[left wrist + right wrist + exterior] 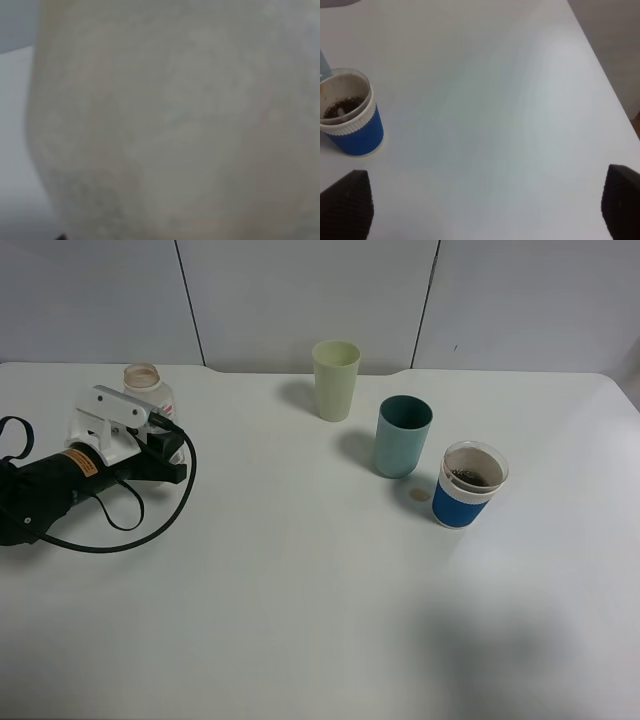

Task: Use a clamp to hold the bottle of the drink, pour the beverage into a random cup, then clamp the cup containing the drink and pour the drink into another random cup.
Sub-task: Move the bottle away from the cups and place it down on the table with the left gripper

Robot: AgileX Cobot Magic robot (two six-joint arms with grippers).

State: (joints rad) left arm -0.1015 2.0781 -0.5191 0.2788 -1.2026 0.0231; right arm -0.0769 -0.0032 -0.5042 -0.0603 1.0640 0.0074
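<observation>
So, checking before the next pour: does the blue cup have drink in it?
Yes, partly filled: dark drink lies low inside the blue cup, well below its rim.

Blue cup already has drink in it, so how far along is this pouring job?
Done, it seems: the blue-sleeved cup holds brown beverage, and the bottle stands upright. In hand: the left end effector is at the bottle, grip unclear; the right end effector is open near the blue-sleeved cup, not touching it. Left: clamp that cup and pour into the teal cup or pale green cup.
</observation>
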